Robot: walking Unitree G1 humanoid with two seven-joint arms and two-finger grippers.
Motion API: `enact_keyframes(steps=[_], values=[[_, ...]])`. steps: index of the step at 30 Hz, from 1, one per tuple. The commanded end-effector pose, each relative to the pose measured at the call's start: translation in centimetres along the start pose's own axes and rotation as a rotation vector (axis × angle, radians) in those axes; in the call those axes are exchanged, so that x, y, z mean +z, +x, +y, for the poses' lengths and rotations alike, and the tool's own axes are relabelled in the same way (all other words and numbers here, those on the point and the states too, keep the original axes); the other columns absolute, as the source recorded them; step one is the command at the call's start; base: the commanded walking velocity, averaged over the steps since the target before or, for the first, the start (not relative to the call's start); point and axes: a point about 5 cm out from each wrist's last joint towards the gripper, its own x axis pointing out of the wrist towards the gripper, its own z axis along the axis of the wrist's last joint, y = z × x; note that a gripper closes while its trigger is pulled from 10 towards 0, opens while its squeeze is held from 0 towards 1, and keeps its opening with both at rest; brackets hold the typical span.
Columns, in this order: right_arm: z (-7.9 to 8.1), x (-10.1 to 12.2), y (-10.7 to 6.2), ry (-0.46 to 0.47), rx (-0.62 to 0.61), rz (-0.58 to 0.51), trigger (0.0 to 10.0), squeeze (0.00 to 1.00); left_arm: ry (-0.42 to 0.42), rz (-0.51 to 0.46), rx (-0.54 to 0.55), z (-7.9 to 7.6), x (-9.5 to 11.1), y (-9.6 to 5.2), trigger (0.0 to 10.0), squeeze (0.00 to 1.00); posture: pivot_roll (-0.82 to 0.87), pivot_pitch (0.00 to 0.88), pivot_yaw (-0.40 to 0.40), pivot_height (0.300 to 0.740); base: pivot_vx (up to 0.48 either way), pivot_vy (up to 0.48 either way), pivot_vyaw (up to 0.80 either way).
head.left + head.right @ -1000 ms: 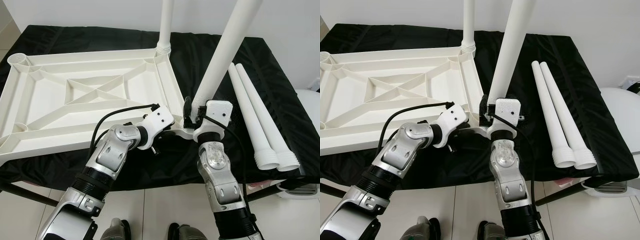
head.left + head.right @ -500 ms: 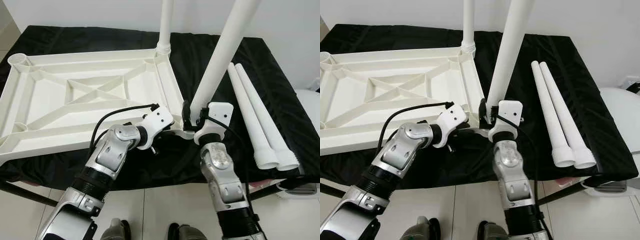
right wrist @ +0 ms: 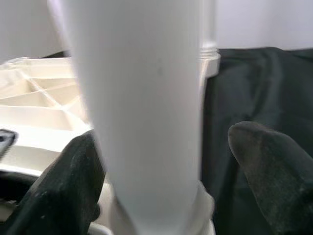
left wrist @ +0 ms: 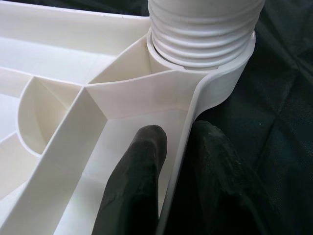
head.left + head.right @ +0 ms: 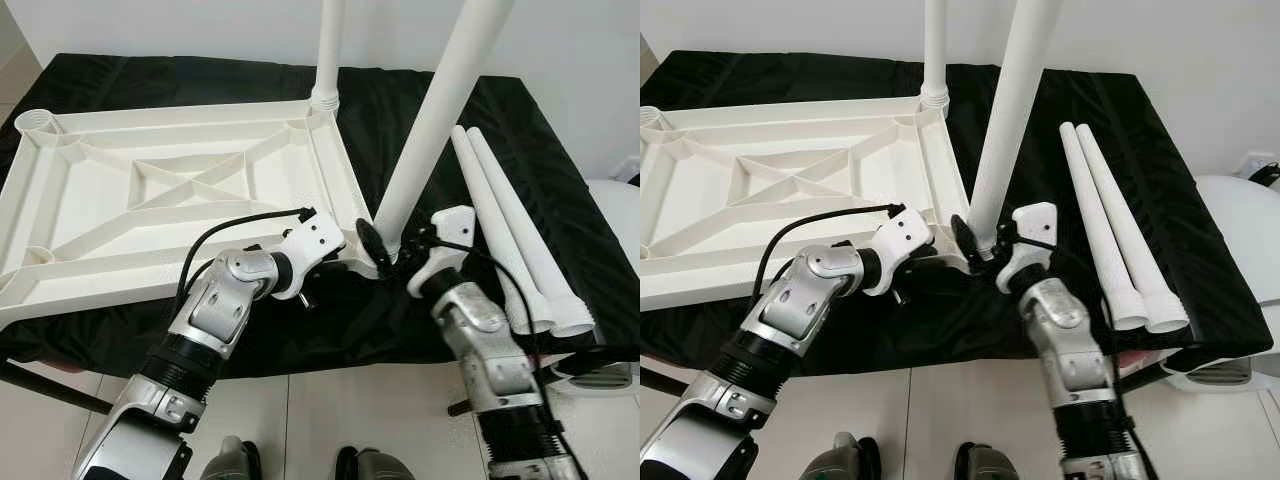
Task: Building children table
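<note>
No readable text, label, brand, number or sign is showing anywhere in these views. The white plastic surfaces, the black cloth and the robot's arms are all appearing plain and unmarked.
</note>
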Motion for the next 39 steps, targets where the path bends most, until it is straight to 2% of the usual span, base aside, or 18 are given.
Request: enact_keyframes(steps=[1,2,3,6,10,15,26,39], values=[[0.0,0.0,0.0,0.005,0.049,-0.003,10.0,0.0,0.007,-0.004,0.095,0.7,0.0,-0.4,10.0,0.0,-0.06,0.142,-0.011,0.74,0.0,0.0,0.0],[-0.3,0.2,-0.1,-0.003,0.109,-0.006,10.0,0.0,0.007,-0.003,0.093,0.7,-0.1,-0.3,10.0,0.0,-0.06,0.141,-0.011,0.74,0.0,0.0,0.0],[-0.3,0.2,-0.1,-0.003,0.109,-0.006,10.0,0.0,0.007,-0.003,0.093,0.7,-0.1,-0.3,10.0,0.0,-0.06,0.141,-0.011,0.74,0.0,0.0,0.0],[-1.0,0.8,-0.4,-0.025,0.273,0.0,10.0,0.0,0.009,-0.003,0.086,0.6,-0.1,-0.3,10.0,0.0,-0.06,0.139,-0.009,0.74,0.0,0.0,0.0],[-1.2,0.8,-0.4,-0.032,0.309,0.008,10.0,0.0,0.01,-0.003,0.085,0.6,0.0,-0.3,10.0,0.0,-0.06,0.137,-0.009,0.74,0.0,0.0,0.0],[-2.2,0.7,-0.3,-0.049,0.422,0.059,10.0,0.0,0.016,-0.007,0.07,0.3,0.0,-0.3,10.0,0.0,-0.05,0.134,-0.014,0.74,0.0,0.0,0.0],[-3.8,0.2,1.1,-0.097,0.507,0.111,10.0,0.0,0.026,-0.006,0.049,-0.1,0.0,-0.5,10.0,0.0,-0.04,0.126,-0.012,0.74,0.0,0.0,0.0],[-3.7,0.1,1.9,-0.103,0.564,0.1,10.0,0.0,0.038,0.0,0.02,-0.6,-0.2,-0.5,10.0,0.0,-0.04,0.125,-0.008,0.74,0.0,0.0,0.0]])
